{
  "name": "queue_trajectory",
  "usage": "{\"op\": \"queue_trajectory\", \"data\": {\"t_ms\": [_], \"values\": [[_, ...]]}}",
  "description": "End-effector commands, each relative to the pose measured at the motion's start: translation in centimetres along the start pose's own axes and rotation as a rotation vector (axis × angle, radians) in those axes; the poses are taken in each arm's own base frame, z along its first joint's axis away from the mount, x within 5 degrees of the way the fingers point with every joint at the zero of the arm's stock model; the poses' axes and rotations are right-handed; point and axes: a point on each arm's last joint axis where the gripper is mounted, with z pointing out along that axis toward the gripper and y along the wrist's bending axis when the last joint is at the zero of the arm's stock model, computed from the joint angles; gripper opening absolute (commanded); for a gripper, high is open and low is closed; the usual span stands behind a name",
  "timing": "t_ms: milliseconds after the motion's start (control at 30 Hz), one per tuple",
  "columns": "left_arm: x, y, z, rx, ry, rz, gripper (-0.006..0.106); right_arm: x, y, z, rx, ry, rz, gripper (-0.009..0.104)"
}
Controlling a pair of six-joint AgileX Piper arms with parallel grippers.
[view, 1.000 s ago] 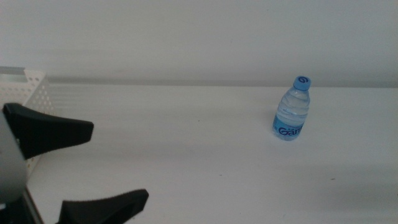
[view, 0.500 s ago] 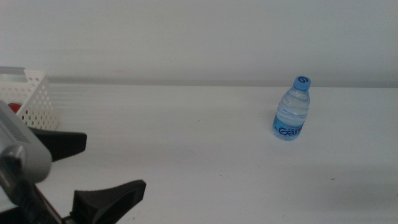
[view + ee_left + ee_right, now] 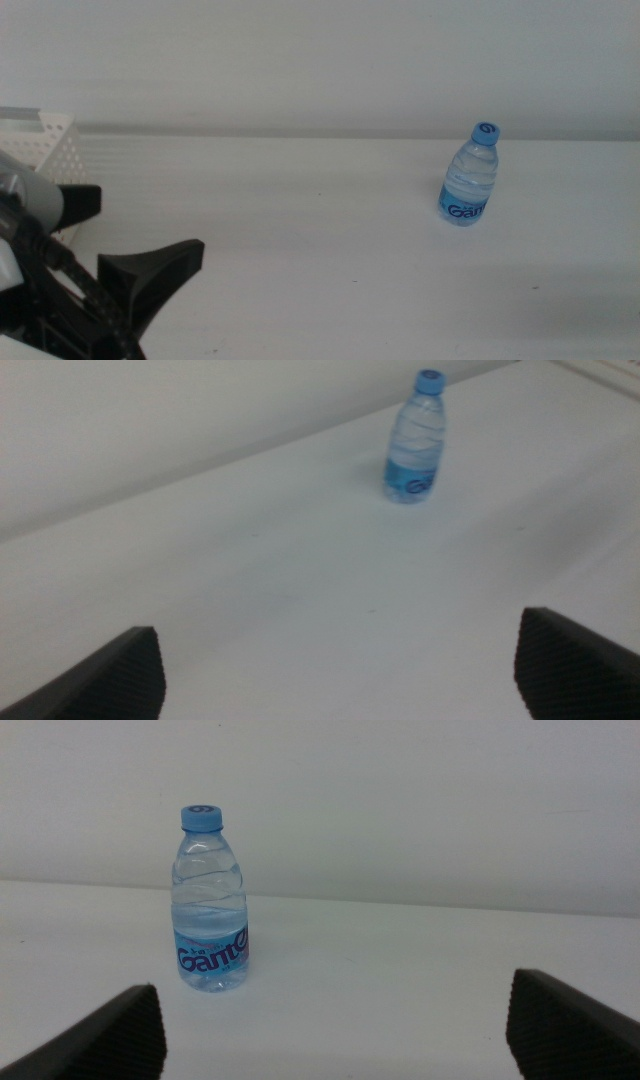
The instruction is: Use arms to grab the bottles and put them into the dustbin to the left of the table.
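the dustbin (image 3: pixel 60 150) sits at the far left edge of the tabletop (image 3: pixel 300 220), only its perforated white corner showing; what lies inside cannot be seen from here. just in front of it, at the near left, is the left arm (image 3: pixel 30 280), its grey wrist housing and black cable partly hiding the bin's lower wall. the left hand (image 3: pixel 125 240) points right across the tabletop with its two dark jaws spread wide and nothing between them; one jaw is mostly hidden behind the wrist, the other juts out over bare white surface.

in the left wrist view the left hand (image 3: pixel 340 670) shows only its two textured jaw tips at the corners, well apart, with open tabletop (image 3: pixel 250 600) between them and the bottle (image 3: pixel 414 438) far ahead.

from the left hand to the bottle (image 3: pixel 470 175) the middle of the tabletop is plain white. the bottle stands upright at the far right, clear with a blue cap and a blue label, well apart from the dustbin and from the left hand. behind it is a pale wall (image 3: pixel 320 60).

the right hand (image 3: pixel 335 1025) shows only in its own wrist view, jaws spread wide and holding nothing, facing the bottle (image 3: pixel 210 900), which stands on the tabletop (image 3: pixel 380 960) ahead of it and toward one jaw's side. nothing stands between the jaws and the bottle.
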Motion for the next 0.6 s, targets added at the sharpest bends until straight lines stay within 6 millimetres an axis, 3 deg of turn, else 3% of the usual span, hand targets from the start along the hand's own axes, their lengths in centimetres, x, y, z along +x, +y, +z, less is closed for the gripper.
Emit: {"op": "queue_trajectory", "data": {"t_ms": [0, 567], "values": [[-0.09, 0.29, -0.08, -0.019, -0.022, 0.022, 0.094, 1.18, 0.05, 0.01, 0.010, -0.005, -0.017, 0.091], [-0.26, 0.45, -0.09, -0.033, -0.040, 0.028, 0.094, 1.18, 0.05, 0.01, 0.010, -0.005, -0.017, 0.091]]}}
